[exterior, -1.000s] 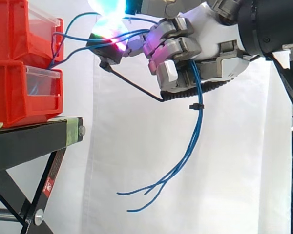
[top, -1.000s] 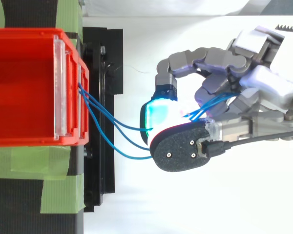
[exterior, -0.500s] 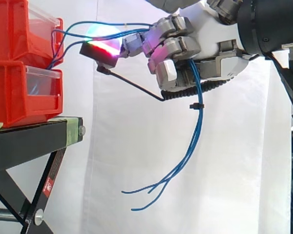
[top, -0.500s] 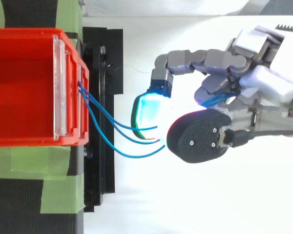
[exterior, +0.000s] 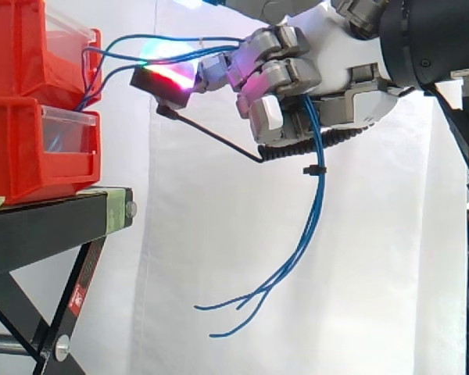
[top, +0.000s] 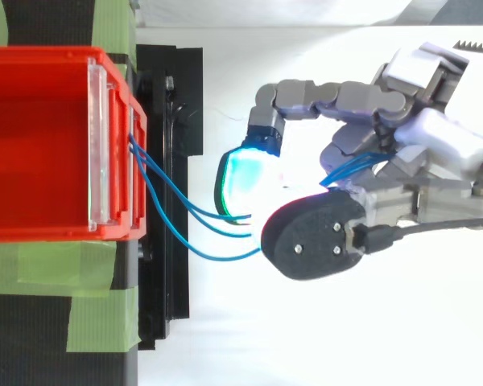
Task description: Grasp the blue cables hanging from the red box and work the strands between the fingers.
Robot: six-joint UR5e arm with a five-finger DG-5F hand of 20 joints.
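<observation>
Several thin blue cables come out of the front of the lower red box and run right into my hand. The fingers are curled round the strands, which pass through the palm and hang down below it, with the loose ends dangling in the air. One finger reaches toward the box, its cyan-glowing pad lying on the strands. The black back of the thumb tip sits just beside it, over the lowest strand. From the side, that finger's pad glows red and magenta under the taut cables.
A second red box sits on top of the first, both on a black stand with green tape on top. The white curtain hangs behind. A short gap separates the fingertip from the box fronts.
The reaching finger has stretched toward the box and parted from the thumb. The thumb drew back right, then came partway back left. The hanging cable ends shifted slightly right.
</observation>
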